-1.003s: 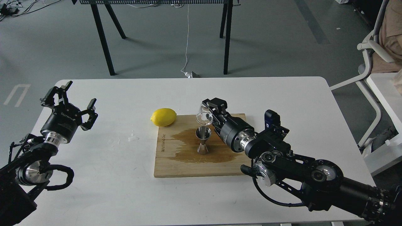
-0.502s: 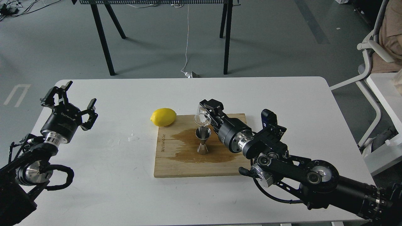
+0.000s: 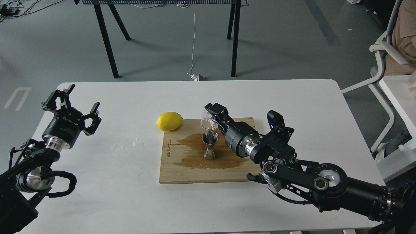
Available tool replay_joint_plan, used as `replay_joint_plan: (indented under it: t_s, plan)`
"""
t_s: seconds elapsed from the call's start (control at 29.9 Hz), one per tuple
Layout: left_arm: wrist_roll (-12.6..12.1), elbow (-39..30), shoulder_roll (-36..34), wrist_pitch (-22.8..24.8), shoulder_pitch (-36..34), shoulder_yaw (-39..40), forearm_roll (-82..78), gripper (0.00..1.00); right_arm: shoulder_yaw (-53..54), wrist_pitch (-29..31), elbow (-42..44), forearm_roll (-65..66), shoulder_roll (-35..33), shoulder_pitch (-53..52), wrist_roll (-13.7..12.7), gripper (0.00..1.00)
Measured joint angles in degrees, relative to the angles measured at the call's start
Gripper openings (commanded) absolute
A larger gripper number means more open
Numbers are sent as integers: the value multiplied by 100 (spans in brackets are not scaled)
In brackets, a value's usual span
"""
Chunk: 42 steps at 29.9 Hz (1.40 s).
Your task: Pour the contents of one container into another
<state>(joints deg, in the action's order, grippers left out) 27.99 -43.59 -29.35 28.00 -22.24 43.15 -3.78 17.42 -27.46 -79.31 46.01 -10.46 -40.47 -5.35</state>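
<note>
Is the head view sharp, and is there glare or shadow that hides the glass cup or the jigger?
Head view: sharp, evenly lit, with soft shadows only. The glass cup is transparent and faint against the right gripper; the jigger shows bright reflections but stays readable on the wet board.

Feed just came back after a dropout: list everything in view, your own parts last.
glass cup: one, clear, tipped above the jigger, held by the right tool
jigger: one, steel, upright on the board's wet patch
cutting board: one, wooden, table centre, dark wet stain
lemon: one, yellow, at the board's far-left corner
droplets: a few, clear, on the table left of the board
table: one, white
chair: one, white, far right
left tool: open, empty, above the table's left side
right tool: shut on the glass cup
</note>
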Motion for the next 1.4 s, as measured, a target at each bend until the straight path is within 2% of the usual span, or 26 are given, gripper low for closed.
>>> replay_joint_plan:
  t_s: [1.4]
  plan:
    - [0, 9, -2, 0, 32, 1, 0, 90, -540, 31, 74, 523, -24, -213, 64, 45]
